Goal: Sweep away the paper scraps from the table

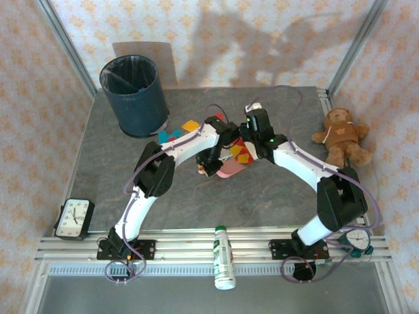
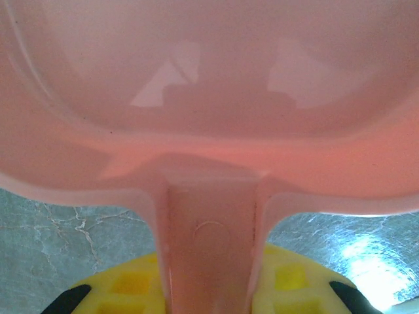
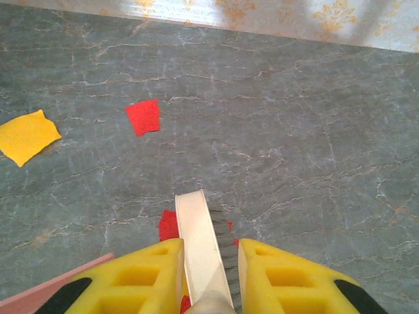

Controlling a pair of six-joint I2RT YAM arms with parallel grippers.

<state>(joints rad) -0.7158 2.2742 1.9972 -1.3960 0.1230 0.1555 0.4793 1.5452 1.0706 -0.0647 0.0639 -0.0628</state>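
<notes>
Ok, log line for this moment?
left jaws: shut on pink plastic dustpan; right jaws: shut on white-handled brush; red, yellow paper scraps on grey table

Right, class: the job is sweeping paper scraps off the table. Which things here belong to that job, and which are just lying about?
Belongs to the job: paper scraps, table, pink dustpan, brush, probably the blue bin.
Just lying about: teddy bear, clock, bottle.

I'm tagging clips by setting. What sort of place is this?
Probably a robot test cell dressed as a home: two arms bolted to an aluminium rail at the edge of the table, patterned wallpaper panels for walls, and props like a teddy bear and alarm clock.
</notes>
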